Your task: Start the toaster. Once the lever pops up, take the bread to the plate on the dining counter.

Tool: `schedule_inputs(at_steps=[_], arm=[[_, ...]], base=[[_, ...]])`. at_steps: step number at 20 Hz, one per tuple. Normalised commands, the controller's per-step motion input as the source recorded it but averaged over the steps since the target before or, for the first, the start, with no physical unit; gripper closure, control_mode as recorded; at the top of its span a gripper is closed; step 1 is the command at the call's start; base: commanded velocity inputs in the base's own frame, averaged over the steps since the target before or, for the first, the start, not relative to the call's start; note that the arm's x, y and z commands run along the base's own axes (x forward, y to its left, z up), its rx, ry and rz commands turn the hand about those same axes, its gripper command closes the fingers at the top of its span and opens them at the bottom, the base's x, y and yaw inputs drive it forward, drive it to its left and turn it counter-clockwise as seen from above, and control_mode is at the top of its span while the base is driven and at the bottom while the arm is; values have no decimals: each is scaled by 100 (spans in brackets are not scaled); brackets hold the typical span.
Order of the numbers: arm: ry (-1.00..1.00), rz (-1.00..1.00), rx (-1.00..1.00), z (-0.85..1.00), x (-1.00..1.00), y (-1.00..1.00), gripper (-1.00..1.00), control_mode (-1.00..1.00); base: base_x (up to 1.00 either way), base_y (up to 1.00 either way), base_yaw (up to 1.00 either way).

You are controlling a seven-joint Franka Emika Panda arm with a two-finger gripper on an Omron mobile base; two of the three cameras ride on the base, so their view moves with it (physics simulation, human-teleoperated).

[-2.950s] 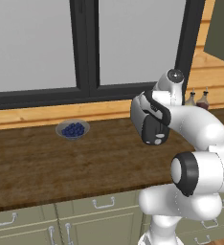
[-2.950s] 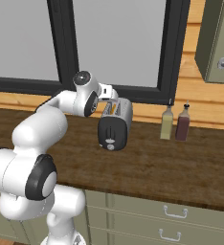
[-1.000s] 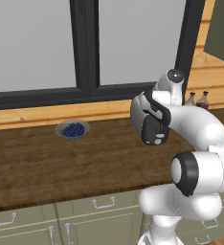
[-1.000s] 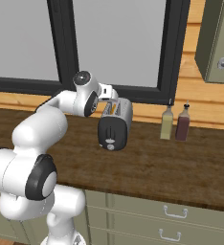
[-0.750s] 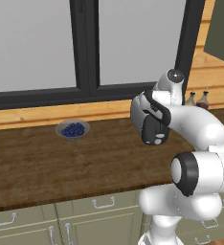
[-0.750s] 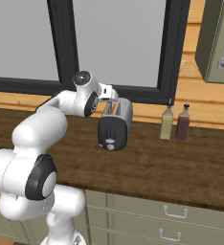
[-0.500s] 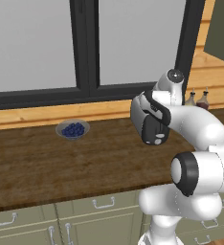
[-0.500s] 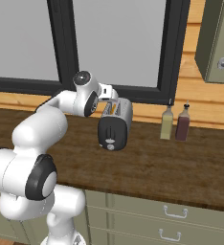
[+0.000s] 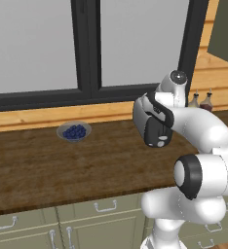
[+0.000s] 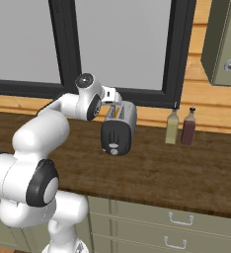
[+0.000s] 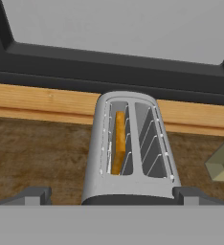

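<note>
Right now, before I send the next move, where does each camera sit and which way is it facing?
Left base view: behind the arm to its left, looking forward over the worktop at the blueberry bowl; the arm rises lower right.
Right base view: behind to its right, facing the toaster and two bottles; the arm rises lower left.
Hand view: on the hand, looking down into the toaster's slots at the bread; the open pincer frames the bottom.
Shared: toaster, worktop, window.

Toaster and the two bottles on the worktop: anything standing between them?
Nothing. In the right base view, the stretch of dark wood worktop between the toaster and the two bottles is bare.
</note>
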Motion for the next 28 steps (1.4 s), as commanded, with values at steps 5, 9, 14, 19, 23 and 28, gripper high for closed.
schedule_inputs(at_steps=[5,9,14,19,23,28], arm=[[0,0,0,0,0,0,-100,-100],[0,0,0,0,0,0,-100,-100],[0,0,0,0,0,0,-100,-100],[0,0,0,0,0,0,-100,-100],[0,0,0,0,0,0,-100,-100],[0,0,0,0,0,0,-100,-100]], base=[[0,0,0],[0,0,0],[0,0,0],[0,0,0],[0,0,0],[0,0,0]])
